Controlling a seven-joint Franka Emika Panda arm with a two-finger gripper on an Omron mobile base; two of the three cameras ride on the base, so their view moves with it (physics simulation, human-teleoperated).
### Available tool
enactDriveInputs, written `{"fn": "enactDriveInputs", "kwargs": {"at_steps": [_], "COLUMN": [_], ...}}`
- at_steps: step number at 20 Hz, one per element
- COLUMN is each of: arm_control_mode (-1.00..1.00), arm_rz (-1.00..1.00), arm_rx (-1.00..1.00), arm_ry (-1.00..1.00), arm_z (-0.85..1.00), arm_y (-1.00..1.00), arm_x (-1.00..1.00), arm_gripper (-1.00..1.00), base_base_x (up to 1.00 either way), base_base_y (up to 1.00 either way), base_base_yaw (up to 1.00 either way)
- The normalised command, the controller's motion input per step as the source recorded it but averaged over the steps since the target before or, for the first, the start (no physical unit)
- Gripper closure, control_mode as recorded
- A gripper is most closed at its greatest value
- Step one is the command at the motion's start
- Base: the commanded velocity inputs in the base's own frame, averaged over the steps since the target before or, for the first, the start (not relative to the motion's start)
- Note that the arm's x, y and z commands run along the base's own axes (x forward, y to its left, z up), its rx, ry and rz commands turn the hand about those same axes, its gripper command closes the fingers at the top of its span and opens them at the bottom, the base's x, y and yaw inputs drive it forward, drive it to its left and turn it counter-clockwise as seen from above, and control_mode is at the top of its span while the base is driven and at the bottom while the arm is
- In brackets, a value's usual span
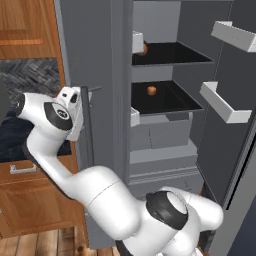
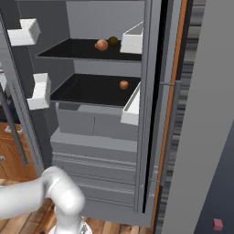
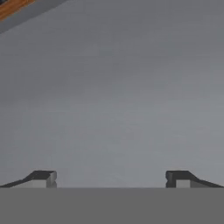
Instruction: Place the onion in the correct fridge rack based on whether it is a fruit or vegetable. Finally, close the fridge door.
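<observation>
Two black racks sit one above the other inside the open fridge, and you can read them from both base views. Starting at the left of the left base view, you see wooden cabinets (image 1: 22, 30) and a drawer (image 1: 25, 200) beside the fridge. The arm's hand (image 1: 75, 112) is raised at the left side of the fridge, close against a grey panel (image 3: 113, 87). In the hand view you see the gripper (image 3: 111, 178) with its two fingertips (image 3: 41, 178) set wide apart and nothing between them; the flat grey panel faces them closely, with a strip of wood at the upper left corner.

Moving right, check the upper fridge rack (image 2: 87, 49). The onion (image 2: 102, 45) rests on it toward the back right, just beside a dark olive ball (image 2: 113, 41) that lies farther back. In the left base view the onion (image 1: 145, 48) is partly hidden behind a white bin (image 1: 137, 42).

On the lower rack (image 2: 91, 89) you see a small orange-red ball (image 2: 124, 84) near the right side, well apart from the onion.

Below the racks are grey drawers (image 2: 96, 123).

At the right of the left base view, the fridge door (image 1: 235, 150) stands open, carrying two white bins (image 1: 222, 102) on its inner face. In the right base view, a long vertical handle (image 2: 169, 132) runs down the right side.
</observation>
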Motion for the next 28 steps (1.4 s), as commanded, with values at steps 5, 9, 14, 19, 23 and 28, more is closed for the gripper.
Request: {"fn": "enactDriveInputs", "kwargs": {"at_steps": [5,9,14,19,23,28], "arm_control_mode": [-1.00,-1.00,-1.00,-1.00,-1.00,-1.00], "arm_rz": [-0.02,0.00,0.00,0.00,0.00,0.00], "arm_rx": [0.12,0.11,0.10,0.07,0.04,0.03], "arm_ry": [0.00,0.00,-0.01,-0.02,-0.04,-0.08], "arm_z": [0.00,0.01,0.01,0.00,0.00,-0.01], "arm_y": [-1.00,-0.97,-0.68,-0.42,0.00,0.03], "arm_x": [0.34,0.38,0.53,0.54,0.68,0.77], "arm_gripper": [-1.00,-1.00,-1.00,-1.00,-1.00,-1.00], "base_base_x": [0.00,0.00,0.00,0.00,0.00,0.00], "base_base_y": [0.00,0.00,0.00,0.00,0.00,0.00], "base_base_yaw": [0.00,0.00,0.00,0.00,0.00,0.00]}}
